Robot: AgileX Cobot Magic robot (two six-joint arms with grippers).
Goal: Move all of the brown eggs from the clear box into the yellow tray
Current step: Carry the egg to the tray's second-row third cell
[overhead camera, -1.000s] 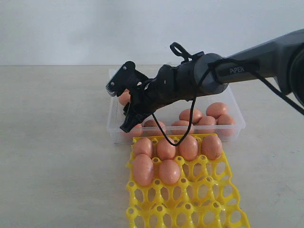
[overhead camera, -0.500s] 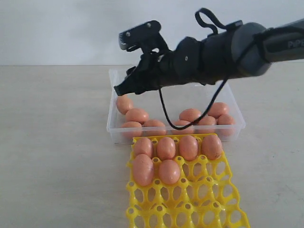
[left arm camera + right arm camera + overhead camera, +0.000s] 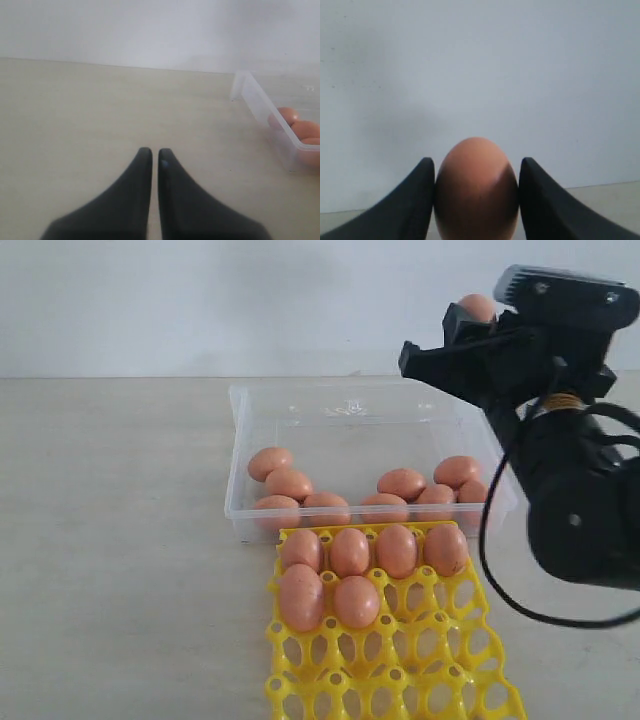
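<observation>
High up, right of clear box (image 3: 240,440), R hand (image 3: 477,161) clamped on one brown egg (image 3: 476,192). L hand (image 3: 155,151) pressed together over tabletop (image 3: 100,100) beside box. I count 6 brown eggs (image 3: 349,552) in yellow tray (image 3: 472,592).

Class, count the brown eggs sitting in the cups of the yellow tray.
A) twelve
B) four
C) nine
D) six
D: the yellow tray holds four brown eggs in the row nearest the clear box and two in the next row.
</observation>
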